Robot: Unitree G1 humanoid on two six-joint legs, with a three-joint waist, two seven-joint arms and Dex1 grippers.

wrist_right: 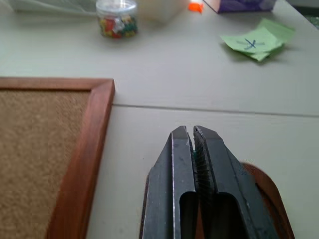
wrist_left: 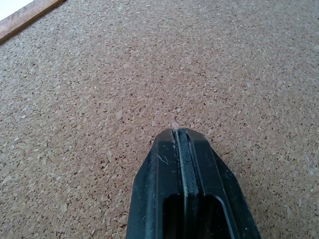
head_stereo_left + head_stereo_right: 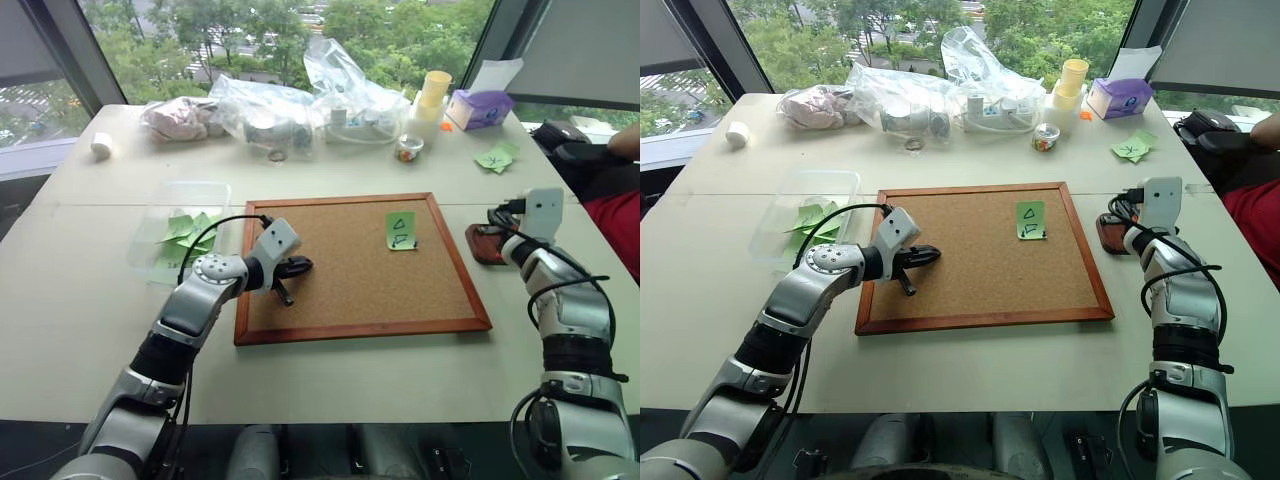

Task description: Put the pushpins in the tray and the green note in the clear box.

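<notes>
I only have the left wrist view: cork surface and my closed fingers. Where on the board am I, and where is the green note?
Observer: The left gripper is over the left part of the corkboard. The green note is on the cork toward the far right corner, apart from your fingers.
Operator: Where's the right arm?
Observer: The right gripper is shut, over the tray just off the board's right edge.
Operator: And the clear box?
Observer: The clear box sits on the table left of the board, with plain green notes in it.
Operator: Any pin in the right gripper?
Observer: A small greenish speck shows between its fingertips; I cannot tell what it is.
</notes>
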